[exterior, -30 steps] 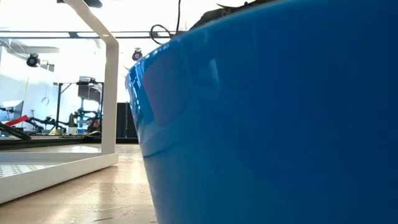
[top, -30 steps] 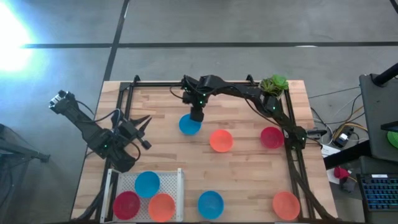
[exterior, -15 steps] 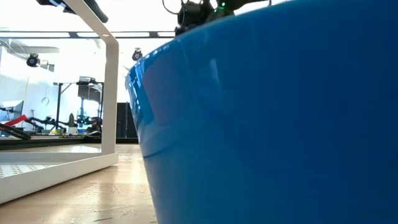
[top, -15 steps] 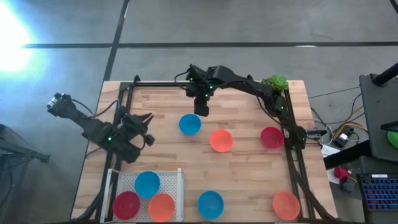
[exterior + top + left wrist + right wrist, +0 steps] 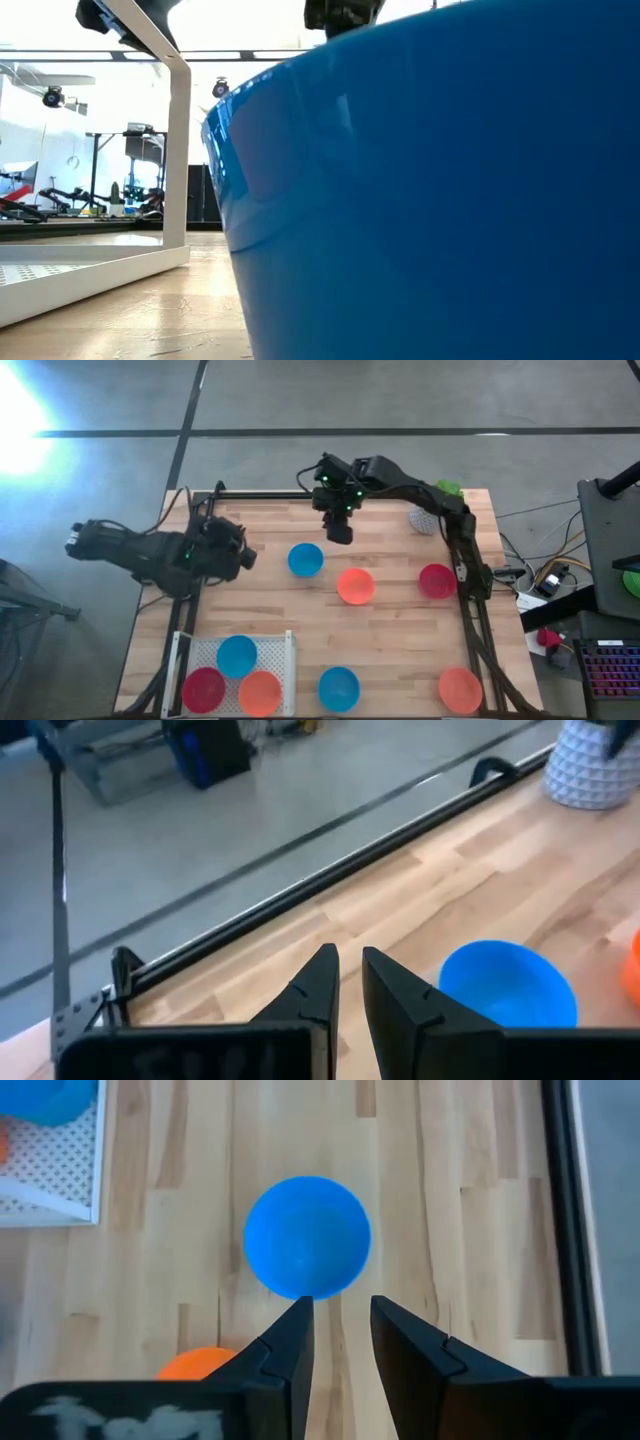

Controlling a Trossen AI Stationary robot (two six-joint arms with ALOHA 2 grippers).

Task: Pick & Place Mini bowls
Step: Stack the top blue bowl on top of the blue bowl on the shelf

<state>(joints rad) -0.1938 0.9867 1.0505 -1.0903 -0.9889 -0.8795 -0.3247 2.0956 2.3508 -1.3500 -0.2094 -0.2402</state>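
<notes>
Wood table [image 5: 400, 640]: three blue bowls, three orange, two red. Right end effector [image 5: 340, 535] slightly apart, empty; left end effector [image 5: 246, 557] nearly together.

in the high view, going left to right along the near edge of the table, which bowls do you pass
red bowl → blue bowl in the rack → orange bowl → blue bowl on the bare wood → orange bowl at the right corner
</notes>
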